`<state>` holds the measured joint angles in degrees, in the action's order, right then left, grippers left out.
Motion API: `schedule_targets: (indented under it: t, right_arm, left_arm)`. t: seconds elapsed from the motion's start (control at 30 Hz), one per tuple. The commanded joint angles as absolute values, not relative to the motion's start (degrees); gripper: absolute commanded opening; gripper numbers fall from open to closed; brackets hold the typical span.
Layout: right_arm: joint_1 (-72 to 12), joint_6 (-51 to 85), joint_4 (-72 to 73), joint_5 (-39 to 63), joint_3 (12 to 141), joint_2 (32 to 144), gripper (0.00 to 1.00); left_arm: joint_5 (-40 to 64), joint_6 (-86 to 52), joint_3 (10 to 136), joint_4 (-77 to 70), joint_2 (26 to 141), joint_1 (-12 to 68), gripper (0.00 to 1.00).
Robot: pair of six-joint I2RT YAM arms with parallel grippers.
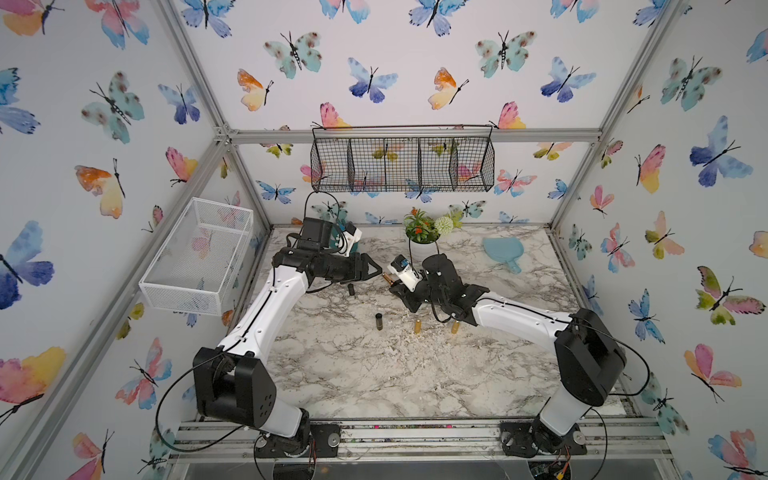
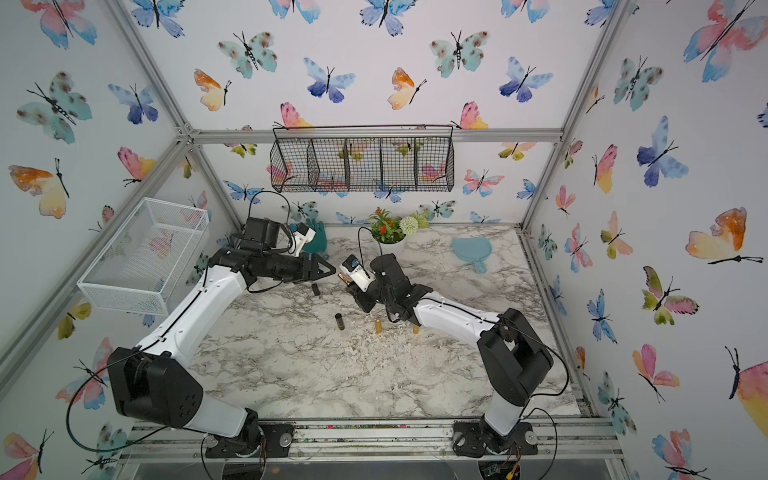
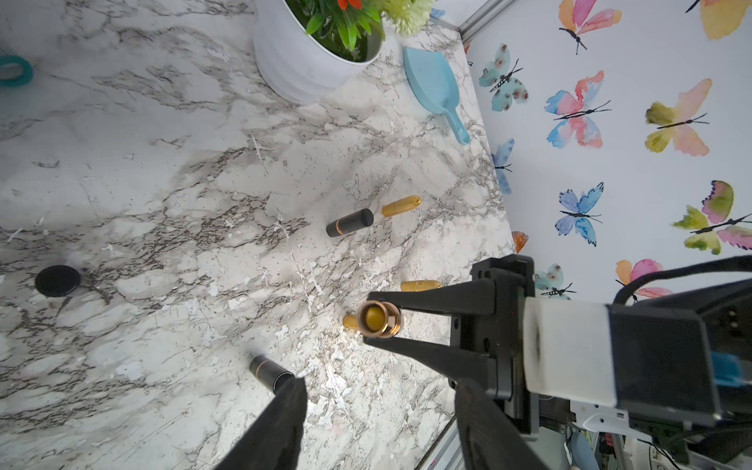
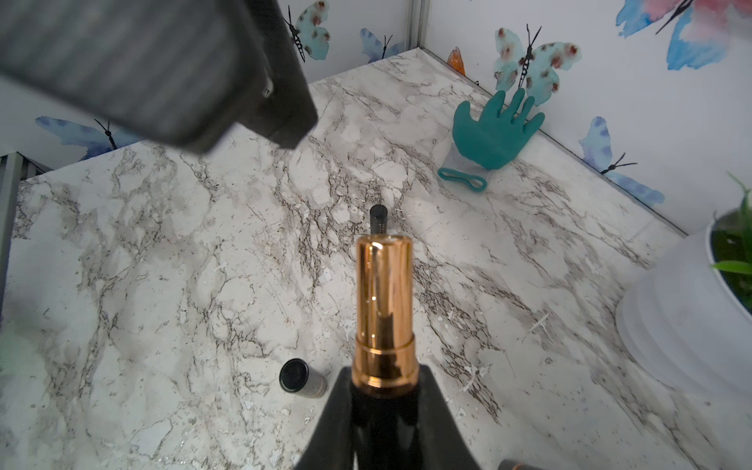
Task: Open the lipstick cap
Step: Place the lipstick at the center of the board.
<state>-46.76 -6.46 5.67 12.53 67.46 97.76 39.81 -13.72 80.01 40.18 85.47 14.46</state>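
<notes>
Plainly, yellowish stick [image 3: 373, 318] inside lipstick tube [image 3: 394, 321]

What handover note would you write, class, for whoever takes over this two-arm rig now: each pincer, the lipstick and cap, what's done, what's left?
Left pincer: open, empty, facing the right one.
Right pincer: shut on the black base of the rose-gold metal lipstick, held above the marble-patterned table.
Small black cylindrical cap: on the table below the left pincer, touching neither pincer.
Done: the cap is off.
Left: probably just set the lipstick down and pull both arms back.
</notes>
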Motion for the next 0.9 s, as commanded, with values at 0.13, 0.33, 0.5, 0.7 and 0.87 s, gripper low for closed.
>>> schedule_targets:
  t: [0.13, 0.33, 0.5, 0.7, 0.87]
  right_arm:
    - [-48.4, -6.1, 6.9, 13.9, 70.2, 99.2, 0.16]
    - [-48.7, -6.2, 6.9, 14.0, 70.6, 99.5, 0.16]
    - [-49.0, -6.8, 6.9, 13.8, 70.7, 99.6, 0.16]
    - [-49.1, -6.9, 7.5, 13.4, 70.3, 99.5, 0.16]
    - [-49.1, -6.9, 7.5, 13.5, 70.4, 99.8, 0.16]
  left_arm:
    - [41.1, -13.1, 80.1, 39.5, 87.6, 15.2, 0.62]
    - [40.2, -12.9, 79.5, 39.5, 88.7, 15.8, 0.58]
    - [39.7, -12.6, 79.2, 39.5, 89.6, 15.8, 0.42]
    - [40.5, -12.2, 78.4, 39.3, 90.2, 15.8, 0.37]
    - [40.4, -12.0, 78.5, 39.4, 90.5, 15.8, 0.32]
